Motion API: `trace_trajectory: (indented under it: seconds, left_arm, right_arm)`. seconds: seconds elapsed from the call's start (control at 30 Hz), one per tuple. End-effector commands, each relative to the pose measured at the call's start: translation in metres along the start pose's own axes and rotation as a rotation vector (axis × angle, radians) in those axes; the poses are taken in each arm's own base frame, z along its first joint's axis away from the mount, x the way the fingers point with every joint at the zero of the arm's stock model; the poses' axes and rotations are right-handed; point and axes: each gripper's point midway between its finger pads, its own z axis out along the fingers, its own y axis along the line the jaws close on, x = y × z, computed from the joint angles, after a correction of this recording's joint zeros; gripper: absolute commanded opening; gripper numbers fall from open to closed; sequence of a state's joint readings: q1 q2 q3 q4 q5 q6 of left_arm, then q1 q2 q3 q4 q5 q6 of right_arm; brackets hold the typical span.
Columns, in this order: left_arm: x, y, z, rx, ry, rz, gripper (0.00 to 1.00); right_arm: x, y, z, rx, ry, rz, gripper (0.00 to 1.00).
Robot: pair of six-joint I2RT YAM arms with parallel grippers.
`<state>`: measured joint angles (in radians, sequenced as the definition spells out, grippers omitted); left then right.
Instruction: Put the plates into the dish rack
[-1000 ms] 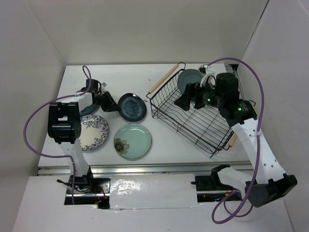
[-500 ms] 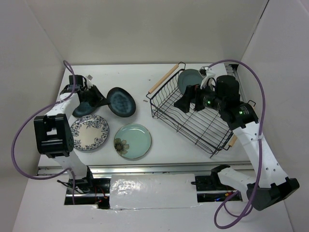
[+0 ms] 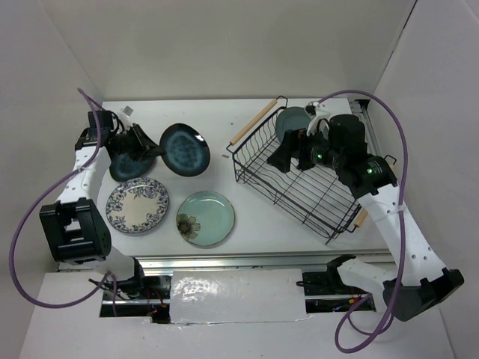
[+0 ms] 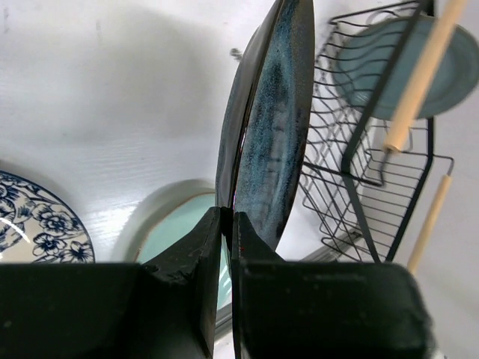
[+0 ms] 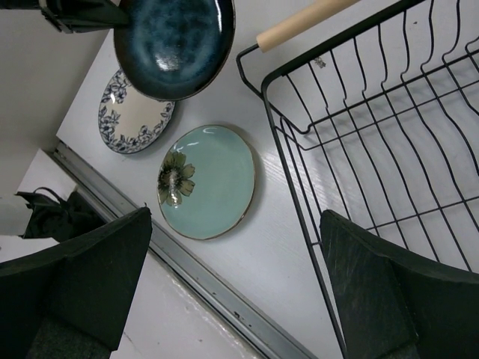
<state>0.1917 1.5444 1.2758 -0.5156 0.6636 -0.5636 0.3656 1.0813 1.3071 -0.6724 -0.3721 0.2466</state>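
Grey-teal plate (image 3: 292,123) stands in the rack's (image 3: 314,198) far corner. Left of the rack, the left gripper (image 3: 150,149) clenches the navy plate (image 3: 187,149); the right gripper (image 3: 296,157) hangs spread above the rack.

The table (image 3: 217,120) was just plain white and a bit glossy. Two plates were lying flat on it toward the front left, side by side but not touching: the white plate with the blue floral pattern (image 3: 137,206) on the outside and the pale mint flower plate (image 3: 206,218) right of it. The dish rack (image 3: 314,196) sat on the right half, turned at an angle to the table's edges. A tiny dark speck (image 3: 228,157) lay on the surface just off the rack's left corner.
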Motion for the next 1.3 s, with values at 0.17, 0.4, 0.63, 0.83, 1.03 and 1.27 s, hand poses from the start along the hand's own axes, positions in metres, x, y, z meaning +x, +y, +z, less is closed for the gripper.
trace_trajectory:
  seconds: [0.17,0.4,0.63,0.83,1.03,1.27]
  left_arm:
    - [-0.004,-0.094,-0.072,0.278,-0.059,0.208,0.0]
    - [0.01,-0.123,-0.099,0.379,-0.047,0.271,0.0]
    - [0.029,-0.14,-0.116,0.478,-0.008,0.281,0.0]
    - [0.036,-0.144,-0.12,0.507,0.002,0.27,0.0]
    - [0.04,-0.148,-0.123,0.537,0.006,0.273,0.0]
    - [0.043,-0.144,-0.121,0.526,-0.005,0.26,0.0]
  right_arm:
    - [-0.042,0.039,0.023,-0.167,-0.06,-0.01,1.0]
    - [-0.07,0.073,0.061,-0.318,-0.092,0.002,0.98]
    - [-0.074,0.1,0.102,-0.43,-0.042,0.034,0.98]
    - [-0.06,0.111,0.129,-0.485,0.004,0.118,0.95]
    - [-0.042,0.123,0.145,-0.539,0.028,0.211,0.79]
    - [-0.021,0.146,0.146,-0.647,0.082,0.28,0.63]
